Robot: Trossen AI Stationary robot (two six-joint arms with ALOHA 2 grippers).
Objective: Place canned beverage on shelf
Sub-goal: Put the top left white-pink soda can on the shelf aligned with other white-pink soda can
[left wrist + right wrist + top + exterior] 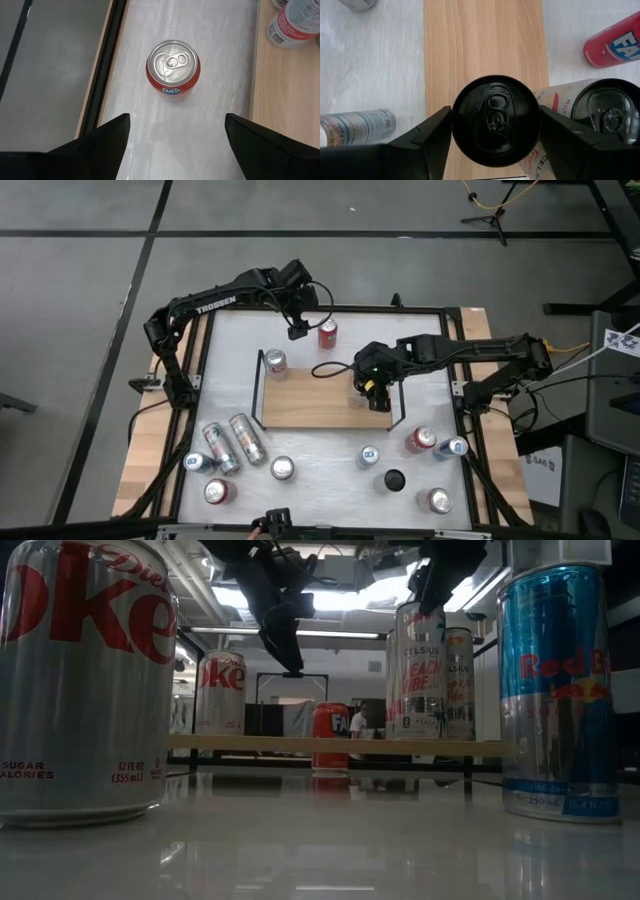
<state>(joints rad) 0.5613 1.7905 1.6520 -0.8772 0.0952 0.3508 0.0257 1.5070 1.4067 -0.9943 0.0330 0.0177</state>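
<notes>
Left gripper (297,332) hovers open beside the Fanta can (327,333) at twelve o'clock. Right gripper (372,392) straddles a black-topped can (495,120) on the shelf (310,402) at three o'clock; lifting carelessly could topple its Celsius neighbour (555,102).

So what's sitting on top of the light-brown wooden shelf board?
A silver Diet Coke can and two tall black-topped Celsius cans, one gripped by the right gripper. The board beneath them is visible.
</notes>
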